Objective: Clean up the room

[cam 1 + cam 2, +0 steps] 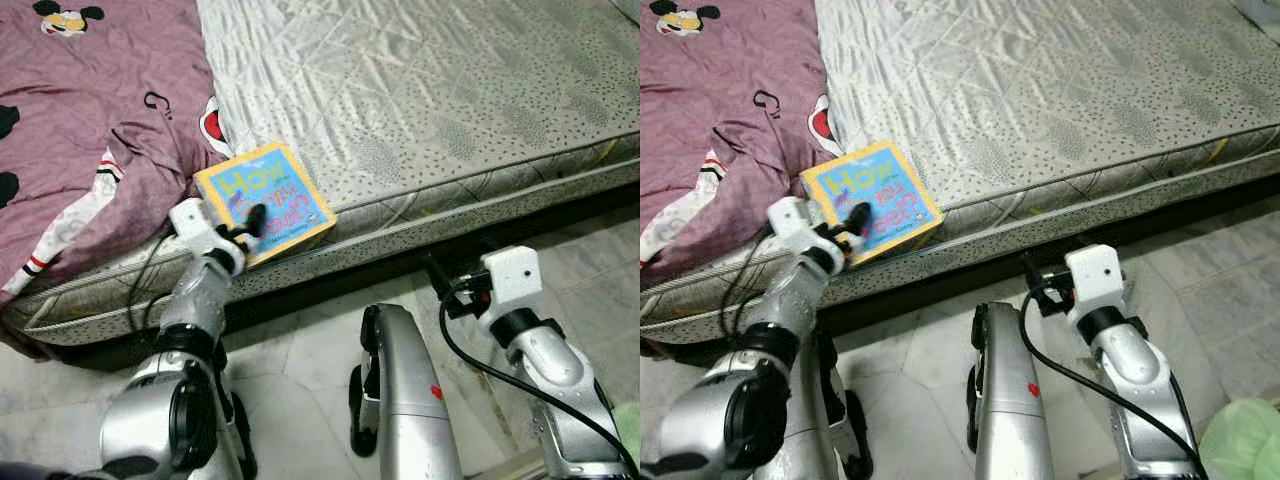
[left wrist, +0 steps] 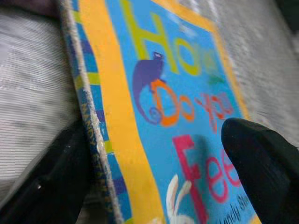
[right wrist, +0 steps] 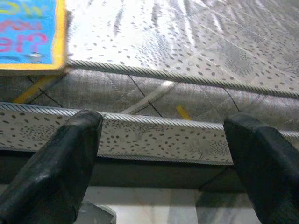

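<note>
A square picture book [image 1: 265, 202] w/ blue cover and yellow border lies at the front edge of the grey patterned mattress [image 1: 430, 90], one corner poking over the edge, just beside the purple cartoon-print blanket [image 1: 90, 130] that covers the mattress's left part. The left gripper [image 1: 243, 228] is open around the book's near edge: in the left wrist view one black finger [image 2: 261, 163] is over the cover, the other sits under the spine side (book looks tipped up a bit there). The right gripper [image 3: 163, 154] is released, fingers spread wide w/ nothing between, low in front of the mattress side, over the pale tiled floor [image 1: 300, 370], apart from the book.
</note>
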Available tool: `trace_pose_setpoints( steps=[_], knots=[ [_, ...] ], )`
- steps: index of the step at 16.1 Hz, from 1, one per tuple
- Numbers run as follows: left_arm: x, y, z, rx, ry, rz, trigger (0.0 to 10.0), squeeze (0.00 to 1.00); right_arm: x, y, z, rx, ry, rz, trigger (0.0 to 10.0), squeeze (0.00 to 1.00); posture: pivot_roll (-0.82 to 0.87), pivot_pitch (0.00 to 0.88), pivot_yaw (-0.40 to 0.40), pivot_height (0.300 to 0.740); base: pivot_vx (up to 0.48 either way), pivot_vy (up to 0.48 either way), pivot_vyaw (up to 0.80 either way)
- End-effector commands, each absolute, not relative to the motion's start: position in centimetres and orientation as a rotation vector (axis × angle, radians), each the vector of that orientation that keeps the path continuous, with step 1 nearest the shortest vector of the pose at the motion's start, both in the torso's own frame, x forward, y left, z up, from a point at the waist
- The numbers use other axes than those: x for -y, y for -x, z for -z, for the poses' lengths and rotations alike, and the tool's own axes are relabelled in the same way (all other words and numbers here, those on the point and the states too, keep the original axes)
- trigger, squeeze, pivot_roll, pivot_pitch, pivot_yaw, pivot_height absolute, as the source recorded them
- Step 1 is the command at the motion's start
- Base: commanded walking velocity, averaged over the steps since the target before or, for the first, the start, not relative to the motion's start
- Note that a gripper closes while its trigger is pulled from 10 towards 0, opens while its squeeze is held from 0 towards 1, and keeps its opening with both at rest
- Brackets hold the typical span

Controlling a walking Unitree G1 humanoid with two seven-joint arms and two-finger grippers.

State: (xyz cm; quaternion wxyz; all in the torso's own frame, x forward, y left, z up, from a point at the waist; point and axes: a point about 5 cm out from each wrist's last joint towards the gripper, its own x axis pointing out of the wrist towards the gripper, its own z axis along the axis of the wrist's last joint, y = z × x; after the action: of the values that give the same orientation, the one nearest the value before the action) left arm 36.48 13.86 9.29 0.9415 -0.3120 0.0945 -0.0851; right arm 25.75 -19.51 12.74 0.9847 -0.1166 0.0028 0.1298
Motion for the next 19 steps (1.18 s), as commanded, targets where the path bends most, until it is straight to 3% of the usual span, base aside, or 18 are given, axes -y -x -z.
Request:
trace_pose_setpoints(
  steps=[1,2,3,19],
  knots=[
    [-12.5,-35.8,-7.9,-0.270,0.676,0.230,10.0,0.00,19.2,-25.6,-13.1,0.004,0.246,-0.277,10.0,0.00,-0.20,0.263,-0.034,0.509,0.000,0.000,0.00],
    [-12.3,-35.8,-7.9,-0.272,0.697,0.252,0.7,0.00,19.1,-25.7,-13.1,0.006,0.246,-0.279,10.0,0.00,-0.20,0.259,-0.036,0.509,0.000,0.000,0.00],
    [-12.2,-35.8,-7.8,-0.282,0.707,0.269,0.0,0.00,19.1,-25.8,-13.2,0.009,0.250,-0.281,10.0,0.00,-0.20,0.257,-0.036,0.509,0.000,0.000,0.00],
    [-13.5,-36.4,-8.8,-0.215,0.830,0.280,0.0,0.00,18.0,-27.6,-13.4,0.056,0.275,-0.308,10.0,0.00,-0.17,0.215,-0.033,0.509,0.000,0.000,0.00]
  ],
)
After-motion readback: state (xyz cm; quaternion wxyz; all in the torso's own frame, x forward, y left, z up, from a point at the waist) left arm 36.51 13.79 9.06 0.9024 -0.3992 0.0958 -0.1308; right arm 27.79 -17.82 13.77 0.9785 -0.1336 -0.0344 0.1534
